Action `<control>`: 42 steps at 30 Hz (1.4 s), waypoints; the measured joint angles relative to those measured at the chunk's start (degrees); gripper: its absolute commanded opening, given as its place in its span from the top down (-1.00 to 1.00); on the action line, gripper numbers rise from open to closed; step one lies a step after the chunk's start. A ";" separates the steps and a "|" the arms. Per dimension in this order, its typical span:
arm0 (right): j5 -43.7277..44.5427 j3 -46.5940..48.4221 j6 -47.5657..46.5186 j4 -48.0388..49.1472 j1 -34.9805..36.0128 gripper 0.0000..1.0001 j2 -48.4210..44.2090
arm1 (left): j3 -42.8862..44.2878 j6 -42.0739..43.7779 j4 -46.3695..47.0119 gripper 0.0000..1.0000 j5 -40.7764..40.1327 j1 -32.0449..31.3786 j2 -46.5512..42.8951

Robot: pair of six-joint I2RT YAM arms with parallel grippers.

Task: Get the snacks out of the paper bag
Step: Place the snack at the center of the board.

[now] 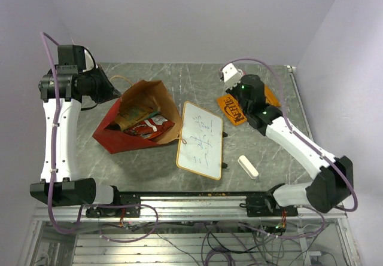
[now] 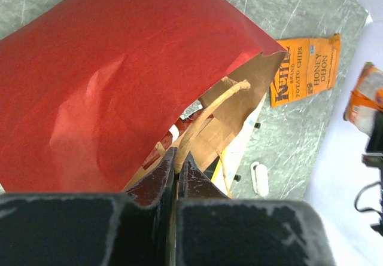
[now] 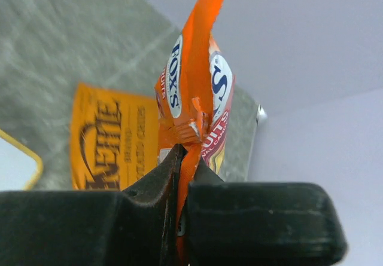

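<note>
Midway through unloading: carrying an orange packet (image 3: 192, 92) clamped in the right hand (image 3: 182, 158), aloft right of the paper bag (image 1: 122, 139); pinching the bag's handle in the closed left hand (image 2: 178, 162). Next, probably: lower onto the surface (image 1: 266, 149) right of the bag, release, return for snacks (image 1: 143, 125) remaining inside the bag

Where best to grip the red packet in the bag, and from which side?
Pinch the red packet by its exposed edge at the paper bag mouth, from above on the whiteboard side; the bag lies open upward, walls likely blocking other approaches.
</note>
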 measured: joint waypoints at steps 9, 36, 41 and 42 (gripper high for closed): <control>1.77 -8.22 -10.99 9.18 -6.84 1.00 12.59 | 0.11 1.05 -0.44 0.86 -0.59 -2.75 0.00; -13.64 -10.78 1.66 12.66 -8.22 -0.41 17.66 | 3.91 2.67 -1.88 0.86 -4.79 -5.97 1.01; -22.58 -11.50 11.78 11.06 -8.13 -0.42 6.93 | 3.78 2.62 -1.42 0.86 -4.68 -5.99 0.94; -24.46 -10.99 13.03 10.86 -8.11 -0.42 6.12 | 3.39 2.60 -0.85 0.86 -4.50 -5.99 0.68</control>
